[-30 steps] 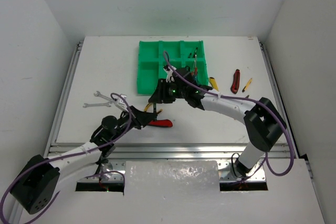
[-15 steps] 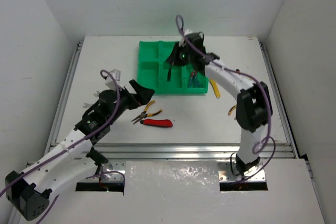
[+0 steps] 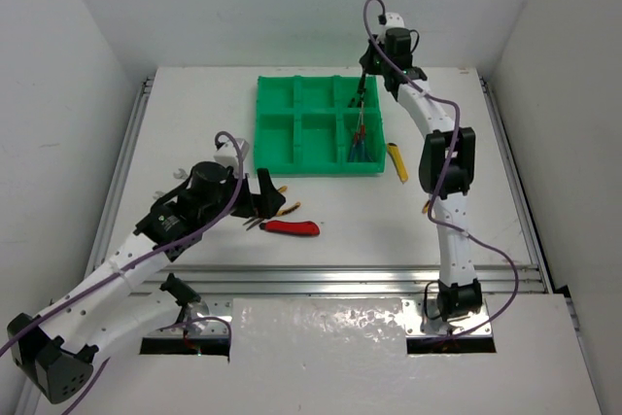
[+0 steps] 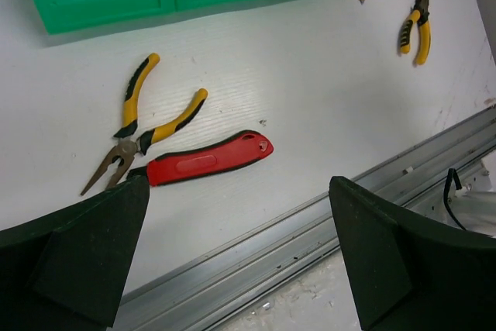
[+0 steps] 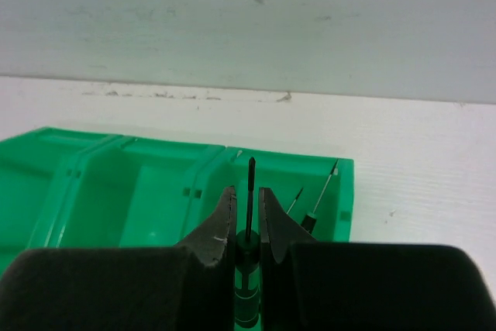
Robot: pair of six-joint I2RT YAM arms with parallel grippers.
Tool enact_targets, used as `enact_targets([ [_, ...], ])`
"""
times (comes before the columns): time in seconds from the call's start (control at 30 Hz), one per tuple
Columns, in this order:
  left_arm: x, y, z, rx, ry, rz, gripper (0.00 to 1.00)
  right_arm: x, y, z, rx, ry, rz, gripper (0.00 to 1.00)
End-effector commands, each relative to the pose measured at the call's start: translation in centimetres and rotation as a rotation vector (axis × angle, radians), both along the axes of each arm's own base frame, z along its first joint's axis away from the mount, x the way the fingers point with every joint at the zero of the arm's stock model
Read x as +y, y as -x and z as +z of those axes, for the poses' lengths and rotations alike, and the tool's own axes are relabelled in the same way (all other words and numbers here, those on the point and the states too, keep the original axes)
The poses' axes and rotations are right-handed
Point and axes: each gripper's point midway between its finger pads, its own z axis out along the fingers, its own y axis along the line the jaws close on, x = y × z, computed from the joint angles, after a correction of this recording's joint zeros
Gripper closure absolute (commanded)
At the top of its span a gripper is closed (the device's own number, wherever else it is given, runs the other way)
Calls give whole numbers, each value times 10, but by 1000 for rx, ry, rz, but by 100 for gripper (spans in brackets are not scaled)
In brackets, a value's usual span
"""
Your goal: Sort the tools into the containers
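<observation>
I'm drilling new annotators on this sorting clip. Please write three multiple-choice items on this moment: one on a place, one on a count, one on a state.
1. Where does the red utility knife lie?
A. In a compartment
B. On the table, next to yellow-handled pliers
C. Held in the air

2. How many compartments does the green tray have?
A. Four
B. Six
C. Nine

3. What is the state of the right gripper?
A. Open and empty
B. Shut on pliers
C. Shut on a screwdriver

Answers:
1 B: the left wrist view shows the knife flat on the white surface by the pliers' head.
2 B: the top view shows two rows of three.
3 C: the right wrist view shows both fingers pressed against the thin shaft.
</observation>
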Motion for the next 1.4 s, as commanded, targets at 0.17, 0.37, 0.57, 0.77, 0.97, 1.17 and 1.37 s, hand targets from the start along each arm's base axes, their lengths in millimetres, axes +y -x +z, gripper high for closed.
enact_targets([
  [0.17,0,-1,13,-54,4,-21,0,16,-12,29,-135,34,20,16],
  [0.37,34,-11,25,-96,-38,180,0,-27,37,109,-99,132,-138,1],
  [0.57,75,-13,41,-142,-90,386,0,-71,179,30,338,228,-143,1],
  [0.77,61,-11,38,-143,-49,314,0,-95,255,-38,498,252,-103,11],
  [0.97,52,-6,41,-158,-16,258,0,-98,236,-85,598,362,-5,41],
  [1.17,51,-5,45,-174,-1,246,0,-95,228,-122,675,361,35,42],
  [1.37,48,-6,40,-160,-14,235,0,-94,226,-155,757,369,57,58],
])
